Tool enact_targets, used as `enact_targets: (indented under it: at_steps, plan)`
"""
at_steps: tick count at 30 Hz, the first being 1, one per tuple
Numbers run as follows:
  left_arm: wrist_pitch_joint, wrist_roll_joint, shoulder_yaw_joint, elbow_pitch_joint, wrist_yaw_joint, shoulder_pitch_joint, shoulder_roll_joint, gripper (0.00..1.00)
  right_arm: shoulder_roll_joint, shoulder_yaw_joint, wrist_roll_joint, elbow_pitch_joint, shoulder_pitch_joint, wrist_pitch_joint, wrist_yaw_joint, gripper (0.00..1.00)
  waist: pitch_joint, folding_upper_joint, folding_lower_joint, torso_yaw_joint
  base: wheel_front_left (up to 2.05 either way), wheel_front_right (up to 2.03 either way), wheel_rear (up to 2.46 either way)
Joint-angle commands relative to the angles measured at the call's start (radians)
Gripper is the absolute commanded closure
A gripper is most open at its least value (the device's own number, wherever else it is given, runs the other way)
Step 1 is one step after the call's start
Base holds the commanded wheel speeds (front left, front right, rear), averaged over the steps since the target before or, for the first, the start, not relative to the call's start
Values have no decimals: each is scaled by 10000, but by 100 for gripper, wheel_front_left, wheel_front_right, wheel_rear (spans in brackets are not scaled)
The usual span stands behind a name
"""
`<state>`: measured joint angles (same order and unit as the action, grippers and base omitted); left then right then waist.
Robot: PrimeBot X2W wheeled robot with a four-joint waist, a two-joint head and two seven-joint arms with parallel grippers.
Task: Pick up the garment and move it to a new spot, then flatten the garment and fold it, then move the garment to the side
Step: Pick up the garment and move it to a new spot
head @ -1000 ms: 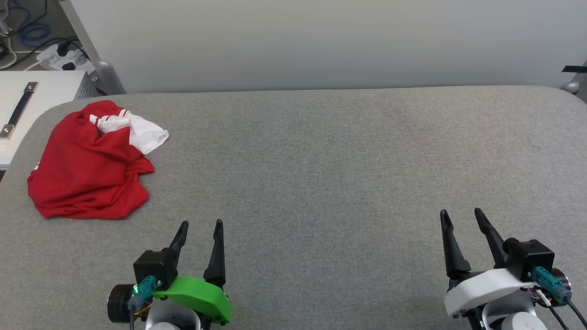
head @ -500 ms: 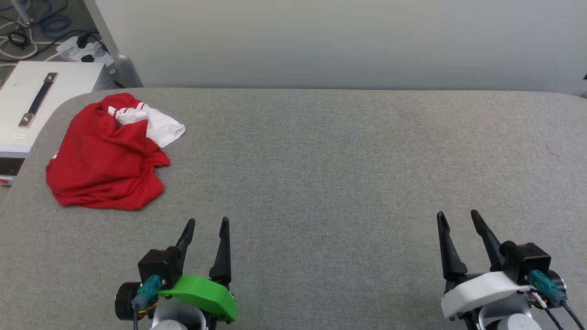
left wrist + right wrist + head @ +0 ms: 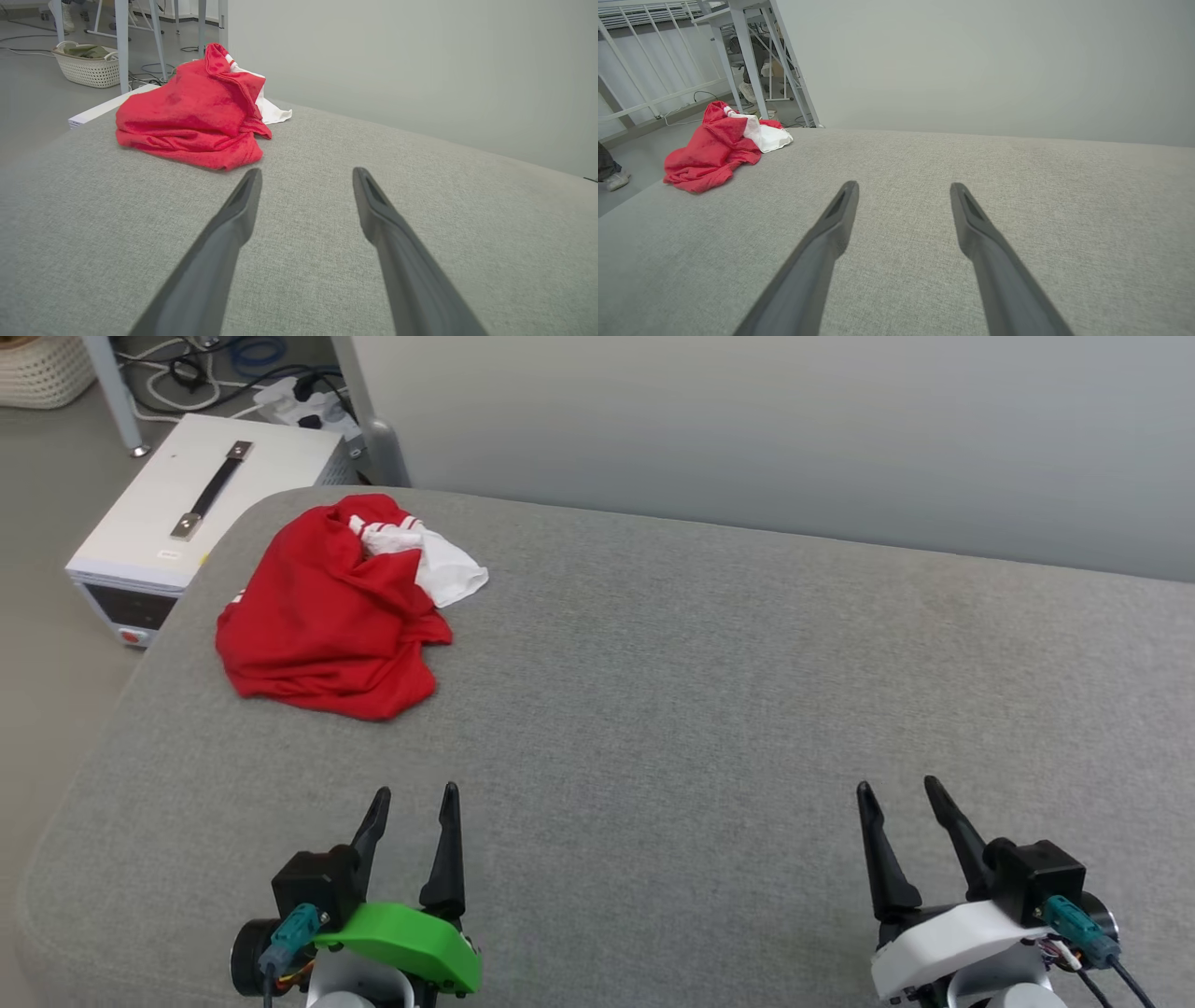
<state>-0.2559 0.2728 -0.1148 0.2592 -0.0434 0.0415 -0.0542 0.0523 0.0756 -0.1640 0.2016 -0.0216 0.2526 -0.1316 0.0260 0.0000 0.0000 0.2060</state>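
head camera swings left, centring the crumpled red soft-fabric t-shirt, white-sleeved, at ten o'clock on the grey cloth table; left gripper and right gripper wait spread, empty, pickup pending.

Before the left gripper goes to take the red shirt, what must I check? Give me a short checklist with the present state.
1. Left gripper open, empty: ok.
2. Right gripper open, empty: ok.
3. Way from left gripper to shirt free: ok.
4. Shirt lying flat: not ok, crumpled.
5. Shirt fully on the table, none over the far edge: cannot tell.
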Motion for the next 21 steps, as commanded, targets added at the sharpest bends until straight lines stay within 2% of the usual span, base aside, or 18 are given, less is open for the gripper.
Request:
enact_targets:
  at_steps: [1, 13, 21]
  plan:
    - [-59, 23, 26, 26, -73, 3, 40, 0, -20, 72, -93, 57, 38, 91, 9, 0, -91, 0, 0, 478, 0, 0, 0]
    - [-59, -24, -21, -46, -151, -37, 40, 0, -20, 283, -178, 115, 24, 91, 9, 0, -145, 0, 0, 1486, 0, 0, 0]
    - [-59, 25, -8, -9, -158, -97, 40, 0, -20, 375, -192, 135, 47, 91, 9, 0, -158, 0, 0, 1856, 0, 0, 0]
